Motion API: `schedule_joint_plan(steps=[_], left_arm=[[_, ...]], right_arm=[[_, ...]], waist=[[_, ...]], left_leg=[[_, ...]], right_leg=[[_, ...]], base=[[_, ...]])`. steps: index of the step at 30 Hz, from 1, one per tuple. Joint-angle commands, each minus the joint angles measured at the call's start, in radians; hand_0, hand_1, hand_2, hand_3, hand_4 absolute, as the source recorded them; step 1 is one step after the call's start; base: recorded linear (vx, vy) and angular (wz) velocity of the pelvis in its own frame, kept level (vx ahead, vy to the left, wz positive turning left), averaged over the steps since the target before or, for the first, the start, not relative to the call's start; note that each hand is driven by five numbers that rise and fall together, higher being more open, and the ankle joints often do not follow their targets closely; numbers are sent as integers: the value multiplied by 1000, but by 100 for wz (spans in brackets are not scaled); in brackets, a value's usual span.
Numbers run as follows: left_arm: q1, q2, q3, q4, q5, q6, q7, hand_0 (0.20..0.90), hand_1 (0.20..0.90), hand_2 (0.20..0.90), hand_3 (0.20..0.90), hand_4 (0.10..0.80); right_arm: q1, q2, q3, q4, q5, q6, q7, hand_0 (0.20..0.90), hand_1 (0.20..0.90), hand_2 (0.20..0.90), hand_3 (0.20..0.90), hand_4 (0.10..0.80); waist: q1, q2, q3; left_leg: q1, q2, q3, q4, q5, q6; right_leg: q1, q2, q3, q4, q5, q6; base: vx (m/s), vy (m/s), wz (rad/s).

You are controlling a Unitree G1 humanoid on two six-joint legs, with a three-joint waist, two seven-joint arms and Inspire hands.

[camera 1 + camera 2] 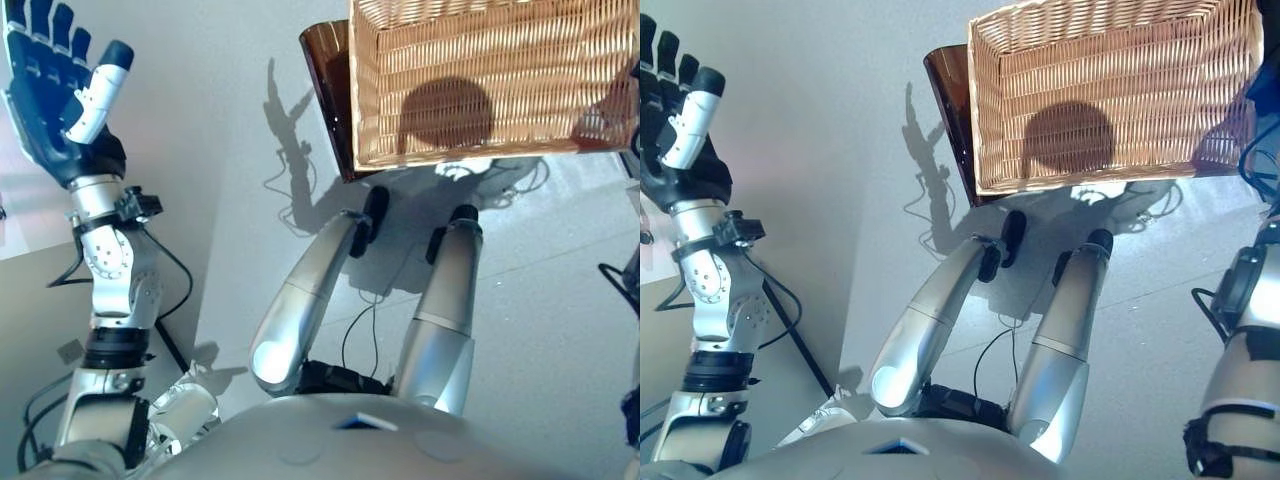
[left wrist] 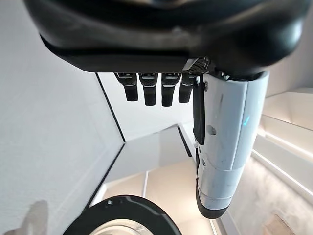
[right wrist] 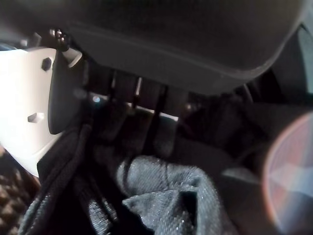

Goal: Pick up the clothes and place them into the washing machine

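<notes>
Dark grey knitted clothes (image 3: pixel 166 196) bunch against our right hand (image 3: pixel 146 105), whose fingers curl into the cloth and grip it, as that wrist's camera shows. In the head views our left hand (image 1: pixel 55 90) is raised at ten o'clock, fingers straight and spread wide, holding nothing. At one o'clock stands a rectangular woven wicker basket (image 1: pixel 1110 60), with a brown translucent panel (image 1: pixel 945 90) just beside its nine o'clock edge.
</notes>
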Motion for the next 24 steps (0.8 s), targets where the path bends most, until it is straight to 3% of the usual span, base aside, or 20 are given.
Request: schedule_joint_plan(steps=[1, 2, 6, 7, 8, 15, 18, 24], left_arm=[[-6, 2, 139, -30, -6, -120, 19, 900, 900, 900, 900, 800], [-4, 3, 132, -31, -7, -118, 14, 900, 900, 900, 900, 800], [10, 5, 121, -24, -25, -115, -19, 900, 900, 900, 900, 800], [10, 5, 121, -23, -26, -115, -20, 900, 900, 900, 900, 800], [4, 22, 111, -10, -40, -116, -27, 900, 900, 900, 900, 800], [19, 36, 78, -11, -59, -111, -74, 900, 900, 900, 900, 800], [29, 25, 80, -11, -59, -109, -78, 900, 900, 900, 900, 800], [56, 34, 81, -17, -62, -104, -99, 900, 900, 900, 900, 800]], right_arm=[[32, -212, 39, -7, -71, -58, -19, 200, 200, 200, 200, 300], [26, -222, 53, 16, -99, -35, -32, 200, 200, 200, 200, 300], [13, -275, 111, 26, -235, 32, -72, 200, 200, 200, 200, 300], [11, -275, 112, 27, -235, 32, -72, 200, 200, 200, 200, 300], [-7, -312, 164, 33, -308, 73, -81, 200, 200, 200, 200, 300], [-227, -447, 403, 84, -401, 137, -71, 200, 200, 200, 200, 300], [-254, -477, 418, 73, -417, 139, -86, 200, 200, 200, 200, 300], [-432, -541, 582, 128, -453, 167, -104, 200, 200, 200, 200, 300]], waist=[[-31, 16, -122], [-27, 9, -128], [-40, 12, -129], [-40, 10, -134], [-35, 6, -142], [-41, -1, -158], [-46, -2, -165], [-49, -16, -181]], left_leg=[[-16, -6, -48, 14, -41, -61], [-6, -11, -55, 19, -66, -65], [28, -8, -58, -54, -12, -81], [38, -14, -64, -47, -40, -82], [57, -6, -65, -115, 13, -89], [168, 4, -87, -329, 126, -130], [202, 7, -97, -386, 153, -139], [264, 19, -117, -504, 202, -154]], right_leg=[[37, 102, -102, -23, -40, -153], [47, 102, -101, -13, -66, -155], [67, 80, -114, -42, -36, -155], [79, 80, -109, -36, -64, -154], [89, 73, -115, -74, -32, -156], [168, 47, -107, -210, 3, -161], [199, 44, -110, -250, 13, -160], [251, 47, -112, -345, 50, -148]], base=[[76, -78, -6], [-95, -49, -4], [18, -35, 3], [38, -5, 16], [27, -3, 16], [-2, -48, 8], [17, -74, 3], [-4, -73, 2]])
